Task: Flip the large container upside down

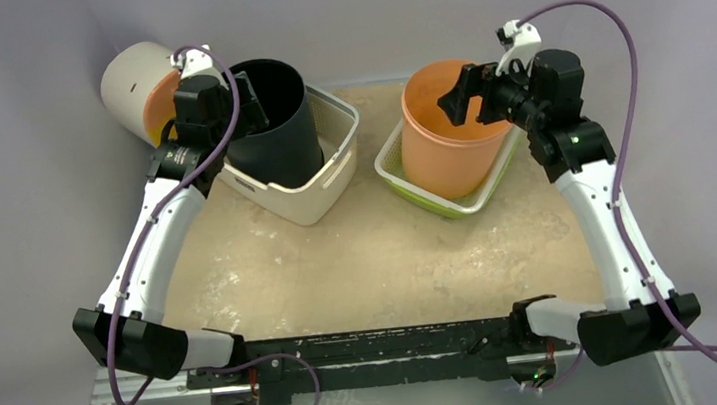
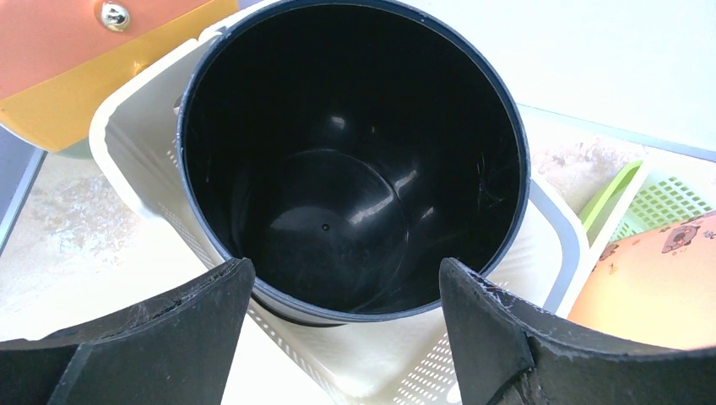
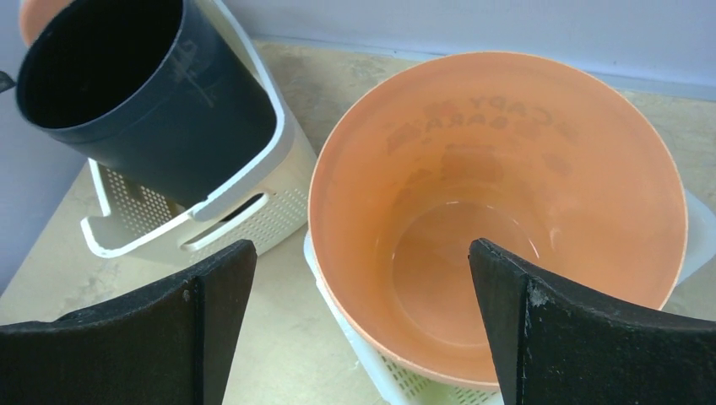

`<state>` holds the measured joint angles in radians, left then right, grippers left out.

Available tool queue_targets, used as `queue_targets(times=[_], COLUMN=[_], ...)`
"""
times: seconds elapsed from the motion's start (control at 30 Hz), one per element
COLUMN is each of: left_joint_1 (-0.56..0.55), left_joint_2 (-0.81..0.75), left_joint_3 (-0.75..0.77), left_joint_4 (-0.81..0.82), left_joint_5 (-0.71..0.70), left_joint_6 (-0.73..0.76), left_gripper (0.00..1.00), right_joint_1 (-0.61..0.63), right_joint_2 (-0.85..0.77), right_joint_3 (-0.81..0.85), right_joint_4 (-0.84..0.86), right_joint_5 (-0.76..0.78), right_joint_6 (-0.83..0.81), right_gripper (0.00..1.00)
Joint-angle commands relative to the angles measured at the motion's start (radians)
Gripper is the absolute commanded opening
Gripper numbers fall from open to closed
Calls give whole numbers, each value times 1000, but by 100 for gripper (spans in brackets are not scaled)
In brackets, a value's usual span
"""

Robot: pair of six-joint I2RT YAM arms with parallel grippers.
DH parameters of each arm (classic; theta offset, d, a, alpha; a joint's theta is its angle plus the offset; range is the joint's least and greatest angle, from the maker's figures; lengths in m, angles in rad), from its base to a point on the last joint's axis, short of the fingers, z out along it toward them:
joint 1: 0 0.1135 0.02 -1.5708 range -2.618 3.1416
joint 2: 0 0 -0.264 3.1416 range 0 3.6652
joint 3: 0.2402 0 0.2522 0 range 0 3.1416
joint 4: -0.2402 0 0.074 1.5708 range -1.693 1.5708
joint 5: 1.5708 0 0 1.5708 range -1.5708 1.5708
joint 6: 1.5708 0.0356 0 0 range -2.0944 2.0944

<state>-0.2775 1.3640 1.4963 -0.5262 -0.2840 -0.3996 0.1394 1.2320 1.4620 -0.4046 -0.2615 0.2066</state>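
Observation:
A large black container (image 1: 277, 131) stands mouth up, leaning a little, in a white perforated basket (image 1: 318, 192) at the back left. My left gripper (image 1: 254, 103) hovers open over its near rim; in the left wrist view the empty black container (image 2: 355, 169) fills the frame beyond the spread fingers of the left gripper (image 2: 346, 270). An orange container (image 1: 444, 143) stands mouth up in a green basket (image 1: 435, 199) at the back right. My right gripper (image 1: 450, 107) hangs open above its rim, holding nothing. The right wrist view shows the right gripper (image 3: 363, 249) over the orange container (image 3: 498, 194).
A white cylinder with an orange end (image 1: 136, 85) lies on its side in the back left corner, behind the left wrist. Grey walls close in the back and both sides. Bare beige tabletop (image 1: 371, 261) stretches between the baskets and the arm bases.

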Motion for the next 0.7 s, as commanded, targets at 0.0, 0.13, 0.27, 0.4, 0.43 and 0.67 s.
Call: queue_targets(times=[0.0,0.13,0.27,0.4,0.43,0.67], left_joint_1=[-6,-6,-6,-6,-6,-5], left_joint_2=[-9,-11,-14,-10,-10,-53], left_joint_3=[50,70,83,106,108,24], left_joint_4=[18,25,31,24,24,110], left_joint_5=[-6,6,-6,-33,-22,77], left_joint_6=[40,81,107,84,84,20], left_gripper=[81,81,81,81,81,81], right_joint_1=[6,6,6,8,9,40], right_joint_2=[-151,-172,-94,-48,-31,55], right_joint_3=[-103,-120,-40,12,28,120], right_joint_4=[180,203,100,41,18,-113], right_joint_5=[-11,30,58,30,23,10], right_joint_6=[57,27,-52,-95,-107,-152], right_gripper=[100,100,100,92,88,71])
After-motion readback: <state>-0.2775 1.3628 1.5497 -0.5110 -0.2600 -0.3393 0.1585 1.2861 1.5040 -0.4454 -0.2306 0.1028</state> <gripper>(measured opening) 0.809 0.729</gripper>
